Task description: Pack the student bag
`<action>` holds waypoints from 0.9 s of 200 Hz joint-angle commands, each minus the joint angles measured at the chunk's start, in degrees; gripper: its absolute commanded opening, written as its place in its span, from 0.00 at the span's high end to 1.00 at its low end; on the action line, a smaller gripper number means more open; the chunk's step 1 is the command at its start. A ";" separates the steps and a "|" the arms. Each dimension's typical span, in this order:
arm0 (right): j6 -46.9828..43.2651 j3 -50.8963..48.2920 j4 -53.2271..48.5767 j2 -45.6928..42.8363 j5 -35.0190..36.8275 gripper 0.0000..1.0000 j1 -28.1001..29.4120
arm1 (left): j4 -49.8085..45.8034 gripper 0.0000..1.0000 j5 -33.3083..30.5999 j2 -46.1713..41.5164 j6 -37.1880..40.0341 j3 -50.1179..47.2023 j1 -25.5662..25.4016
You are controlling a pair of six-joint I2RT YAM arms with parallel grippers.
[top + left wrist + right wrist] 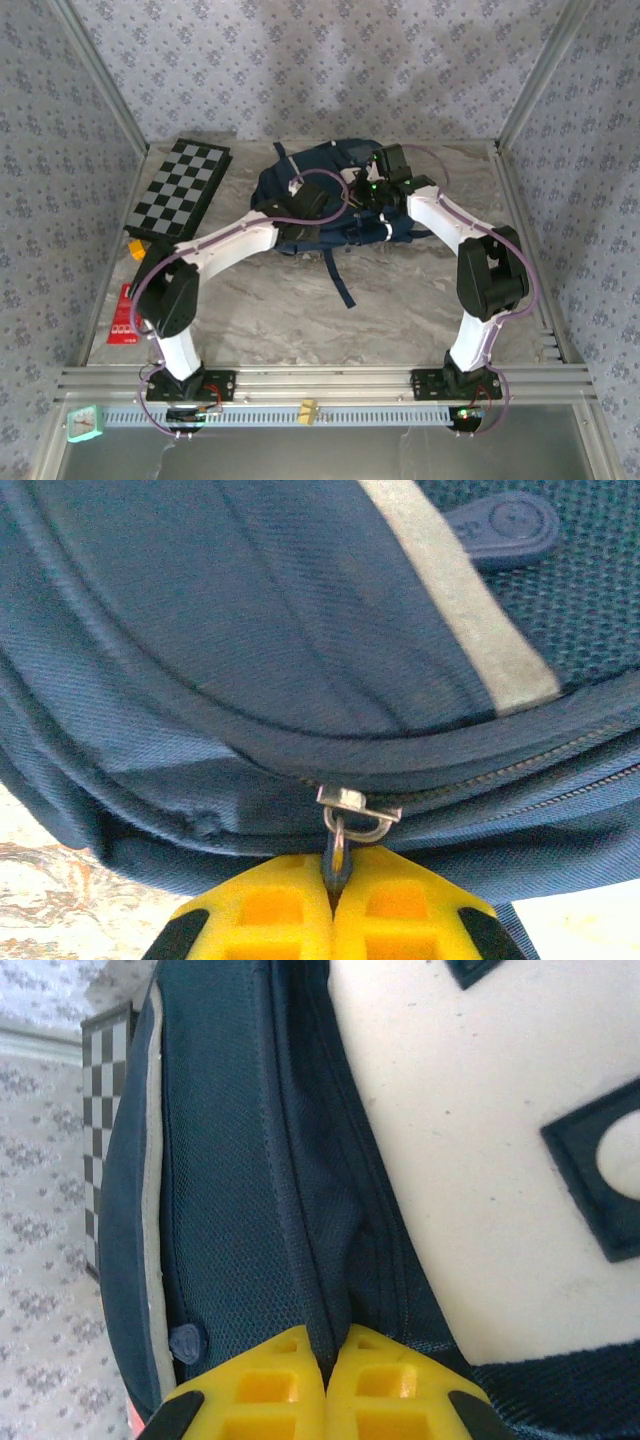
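Student bag lies at the back middle of the marble table, navy, straps trailing toward the near edge. A folded checkerboard sits well apart to its left; a red packet lies near the table's left edge.

Left gripper: my yellow fingers are pressed together, pinching the dark zipper pull that hangs from the metal slider. The slider sits on the curved zipper track along the bag's lower seam. Above it runs navy fabric crossed by a white stripe, with mesh and a rubber tab at the upper right. In the overhead view this gripper sits on the bag's left half.

Right gripper: jaws closed, a raised fold of the bag's navy fabric clamped between the tips. The fold sits just beside the white patch, mesh to its left. Overhead, this gripper is at the bag's right half, near the left one.
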 commanded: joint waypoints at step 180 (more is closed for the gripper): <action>-8.01 7.53 -12.18 0.84 -9.53 0.44 -3.86 | 5.16 1.00 12.51 -2.47 5.32 0.57 -5.43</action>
